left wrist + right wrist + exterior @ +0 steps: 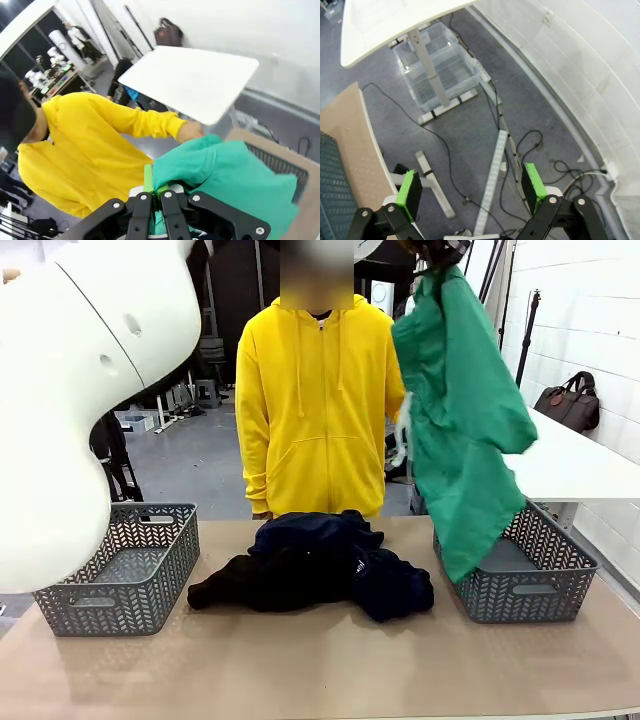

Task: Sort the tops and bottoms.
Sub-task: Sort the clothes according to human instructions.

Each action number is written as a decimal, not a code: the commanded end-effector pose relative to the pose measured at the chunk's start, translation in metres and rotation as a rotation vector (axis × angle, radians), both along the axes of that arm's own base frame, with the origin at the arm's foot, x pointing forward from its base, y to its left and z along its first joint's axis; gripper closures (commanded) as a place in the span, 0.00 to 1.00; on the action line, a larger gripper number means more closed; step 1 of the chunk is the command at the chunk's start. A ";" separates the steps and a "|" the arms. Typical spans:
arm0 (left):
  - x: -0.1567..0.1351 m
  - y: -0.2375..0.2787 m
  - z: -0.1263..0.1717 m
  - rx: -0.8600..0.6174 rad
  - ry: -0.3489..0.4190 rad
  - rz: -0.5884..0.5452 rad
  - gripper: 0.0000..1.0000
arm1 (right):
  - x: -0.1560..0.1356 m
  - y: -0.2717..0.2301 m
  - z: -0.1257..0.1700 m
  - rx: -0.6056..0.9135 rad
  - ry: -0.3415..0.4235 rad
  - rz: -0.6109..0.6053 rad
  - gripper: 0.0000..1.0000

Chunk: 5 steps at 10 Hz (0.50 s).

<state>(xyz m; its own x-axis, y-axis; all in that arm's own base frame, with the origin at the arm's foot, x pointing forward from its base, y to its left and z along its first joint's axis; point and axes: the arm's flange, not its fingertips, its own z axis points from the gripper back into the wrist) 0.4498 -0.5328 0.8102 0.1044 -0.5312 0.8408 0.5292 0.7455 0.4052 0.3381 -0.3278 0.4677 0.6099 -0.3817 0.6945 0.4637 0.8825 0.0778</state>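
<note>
A bright green garment (460,430) with white cords hangs high at the right. My left gripper (435,252) holds its top at the picture's upper edge. In the left wrist view the left gripper (155,189) is shut on the green cloth (230,175). The garment's lower end dangles at the near left corner of the right basket (540,585). A heap of dark navy to black garments (320,565) lies in the middle of the table. My right gripper (470,187) is open with nothing between its pads, looking down at the floor beside the table.
A person in a yellow hoodie (315,400) stands at the far side, one hand (190,131) close to the green cloth. An empty grey basket (130,575) sits on the left. My left arm's white body (70,390) fills the left. A white side table (575,465) stands at the right.
</note>
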 end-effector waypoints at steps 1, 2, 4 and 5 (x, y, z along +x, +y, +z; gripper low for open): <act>0.064 -0.104 0.077 -0.060 0.035 0.050 1.00 | -0.001 0.001 0.001 -0.007 0.010 0.006 0.00; 0.000 0.000 0.000 0.000 0.000 0.000 1.00 | -0.001 0.001 0.001 -0.007 0.010 0.006 0.00; 0.000 0.000 0.000 0.000 0.000 0.000 1.00 | -0.001 0.001 0.001 -0.007 0.010 0.006 0.00; 0.000 0.000 0.000 0.000 0.000 0.000 1.00 | -0.001 0.001 0.001 -0.007 0.010 0.006 0.00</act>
<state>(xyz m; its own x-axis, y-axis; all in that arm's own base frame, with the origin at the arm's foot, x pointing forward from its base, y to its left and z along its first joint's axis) 0.4534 -0.5366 0.8043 0.1174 -0.5246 0.8432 0.5264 0.7528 0.3951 0.3381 -0.3278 0.4677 0.6099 -0.3818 0.6944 0.4638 0.8825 0.0778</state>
